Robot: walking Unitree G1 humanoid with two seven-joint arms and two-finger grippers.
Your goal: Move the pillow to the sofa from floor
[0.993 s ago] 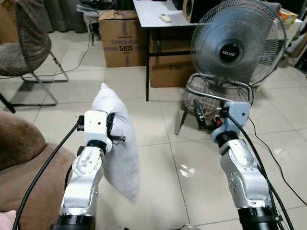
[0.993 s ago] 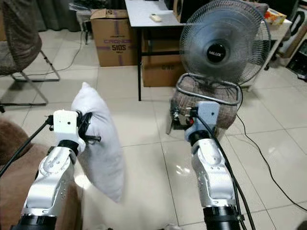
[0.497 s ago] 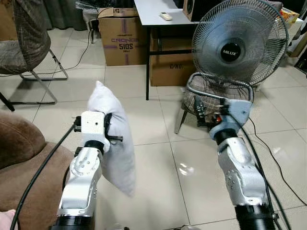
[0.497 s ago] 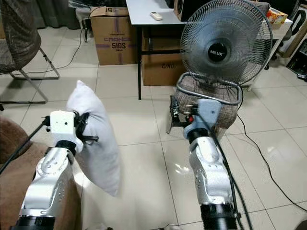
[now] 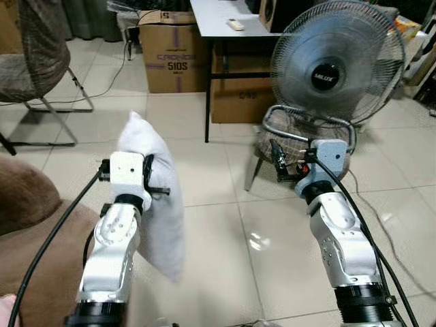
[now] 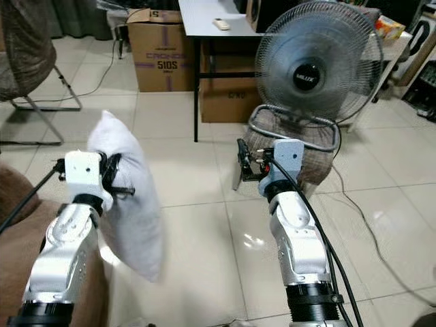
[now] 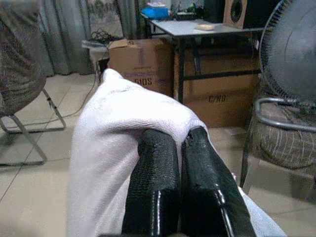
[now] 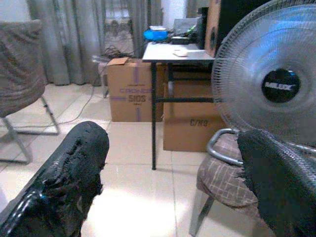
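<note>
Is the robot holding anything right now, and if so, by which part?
The left pincer pinches the white pillow by a fold near its upper edge; it hangs above the floor. The right pincer is open, holding nothing.

White pillow [image 5: 155, 197]: soft, plump, creased at the grip. Hanging upright off the floor, 1 corner up, another drooping toward the tiles. Pinched near its upper edge by the left pincer [image 7: 178, 143]. Brown sofa [image 5: 27, 225] just beside, at the left.

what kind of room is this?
Likely a lived-in living room or home workspace: tiled floor, a brown sofa at the robot's left, a standing fan and cardboard boxes under a desk.
</note>
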